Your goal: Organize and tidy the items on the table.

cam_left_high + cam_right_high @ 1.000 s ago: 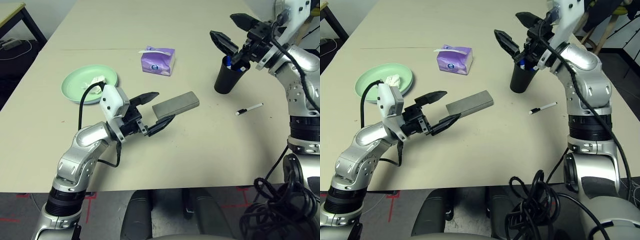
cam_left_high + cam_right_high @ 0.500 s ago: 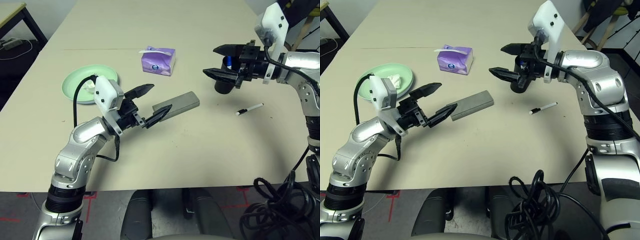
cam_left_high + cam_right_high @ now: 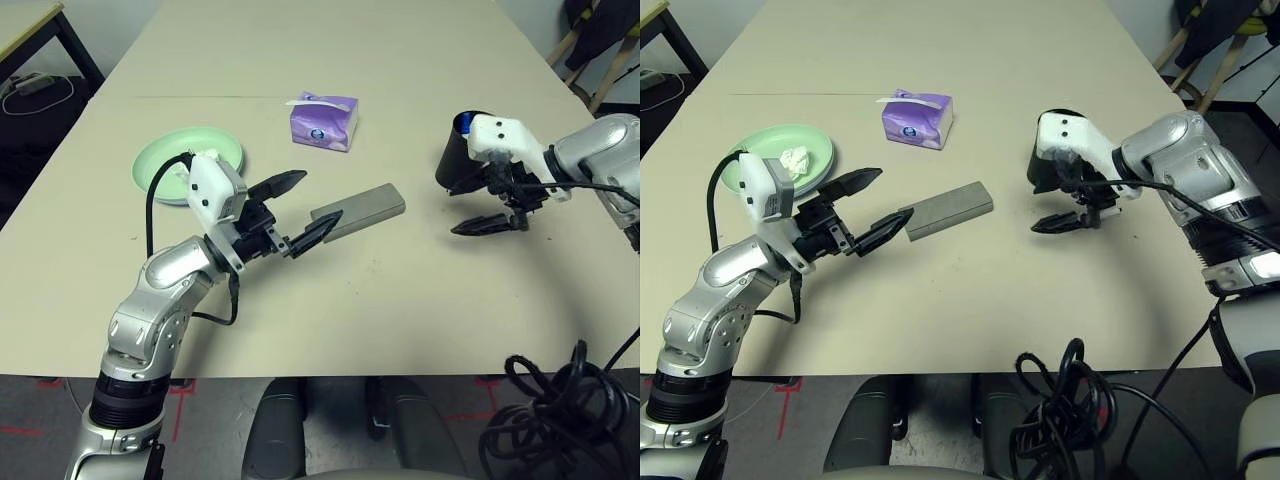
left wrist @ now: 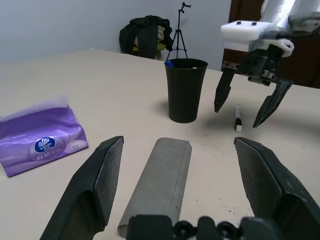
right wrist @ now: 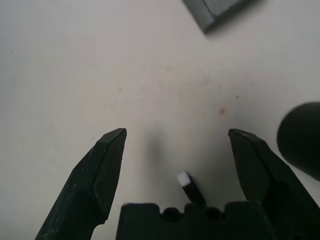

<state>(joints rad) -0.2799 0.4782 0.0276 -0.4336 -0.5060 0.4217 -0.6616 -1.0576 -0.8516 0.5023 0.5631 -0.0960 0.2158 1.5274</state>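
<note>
Beige and matte, the large table (image 3: 420, 300) carries every item, with a dark-legged side table (image 3: 40, 30) seen at its far left corner.

At the right gripper (image 5: 177, 150) the two black fingers are spread wide and nothing is held. It is pointed steeply down at the table top, and the thin white pen (image 5: 189, 186) is seen lying on the table between its fingers, close under the wrist; contact cannot be made out. Just beside this gripper, on its far side, the black cup (image 4: 185, 90) stands upright, with something blue showing at its rim.

At the left gripper (image 3: 305, 205) the fingers are likewise spread wide and empty. It is held roughly level, aimed forward and to the right. The near end of the grey oblong glasses case (image 3: 948, 209) lies flat on the table between and just ahead of the two fingertips, without any visible touch.

Farther out, the purple tissue box (image 3: 324, 121) sits beyond the case, well apart from both grippers. To the left, beyond the left arm, the pale green plate (image 3: 760, 158) rests on the table, and the crumpled white tissue (image 3: 793, 158) lies in it.
</note>
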